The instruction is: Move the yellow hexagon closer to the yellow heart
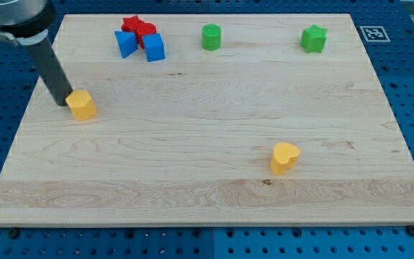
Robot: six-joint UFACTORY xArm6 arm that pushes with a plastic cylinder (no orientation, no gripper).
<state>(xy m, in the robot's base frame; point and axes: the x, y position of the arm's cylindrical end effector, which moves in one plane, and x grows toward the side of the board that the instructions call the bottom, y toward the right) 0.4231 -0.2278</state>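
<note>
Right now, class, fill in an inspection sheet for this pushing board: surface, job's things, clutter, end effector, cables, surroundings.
Surface: pale wooden board, flat, no marks apart from the grain.
Job's things: yellow hexagon near the view's left edge; yellow heart lower right of centre, far apart from it.
Clutter: red star, a second red block and two blue blocks bunched at the view's top left; green cylinder top centre; green star top right.
End effector: my tip sits against the hexagon's left side.
Cables: a thin white one at the view's top right corner, off the board.
Surroundings: blue perforated base; printed marker at the top right.
</note>
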